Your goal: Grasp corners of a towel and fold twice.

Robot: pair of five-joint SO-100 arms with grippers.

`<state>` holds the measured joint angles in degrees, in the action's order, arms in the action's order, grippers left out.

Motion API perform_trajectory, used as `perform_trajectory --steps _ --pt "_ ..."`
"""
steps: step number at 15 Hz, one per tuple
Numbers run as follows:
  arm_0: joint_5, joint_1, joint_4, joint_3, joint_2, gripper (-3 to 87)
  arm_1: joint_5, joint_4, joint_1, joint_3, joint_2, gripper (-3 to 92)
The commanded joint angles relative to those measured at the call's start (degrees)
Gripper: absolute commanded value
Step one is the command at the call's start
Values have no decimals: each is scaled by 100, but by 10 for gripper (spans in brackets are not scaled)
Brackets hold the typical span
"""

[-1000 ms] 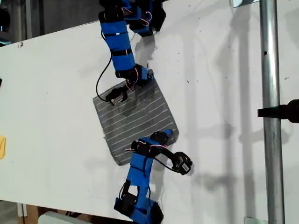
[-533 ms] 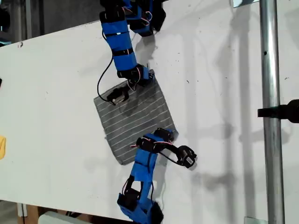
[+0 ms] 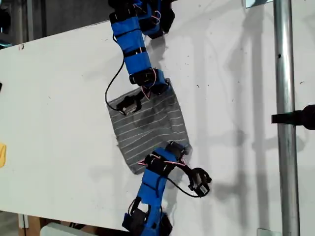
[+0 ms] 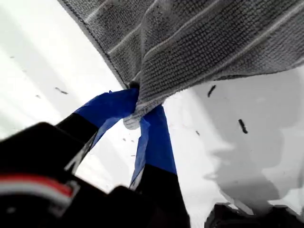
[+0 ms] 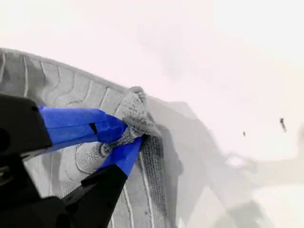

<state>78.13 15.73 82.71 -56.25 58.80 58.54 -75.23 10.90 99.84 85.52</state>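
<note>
Towel [image 3: 147,123] is on the white table [image 3: 59,98], about mid-frame in the exterior view, grey with thin white stripes, mostly flat, and skewed relative to the table edges. There are two blue arms on it. One comes in from the top of the exterior view, with its tip at the towel's upper corner on the exterior view's right. The other comes in from the bottom, with its tip at the lower corner on the same side. I can't match first and second to those arms from the wrist views, so I'm not assigning them. The first gripper [image 4: 135,111] is clamped on a towel corner [image 4: 133,119]. Its blue jaws are pressed together on the hem, the cloth is lifted clear, and the rest hangs away from the jaws with its shadow on the table underneath. A few dark specks show on the table surface there. The second gripper [image 5: 130,130] is also pinching a corner [image 5: 135,107]. The fabric is bunched into a nub between the blue jaws, the towel slopes down beneath and behind them, and bare table is beyond. A vertical metal pole [image 3: 283,118] stands on the exterior view's right, well apart from the towel. A small yellow item [image 3: 2,155] sits at the exterior view's left edge, and I can't tell what it is.
</note>
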Motion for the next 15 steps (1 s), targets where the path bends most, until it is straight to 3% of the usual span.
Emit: perform_trajectory --steps 1,3,6,7,11,15 --pt "352 686 88 229 914 -31 466 -677 756 -1292 -44 -3" --pt "738 826 237 105 1230 -26 598 -861 888 -1969 -149 -3" --pt "958 272 914 -132 1723 -23 88 -782 -53 -2065 88 -3" --pt "791 -70 1187 -237 1907 -26 -290 -703 -580 -2074 97 -3" --pt "158 -1934 1283 -2294 3604 -29 -2171 158 -2786 -2540 -545 -3" --pt "-896 -3507 1433 -2997 4711 -30 -3190 510 -3832 -4307 -1327 -3"
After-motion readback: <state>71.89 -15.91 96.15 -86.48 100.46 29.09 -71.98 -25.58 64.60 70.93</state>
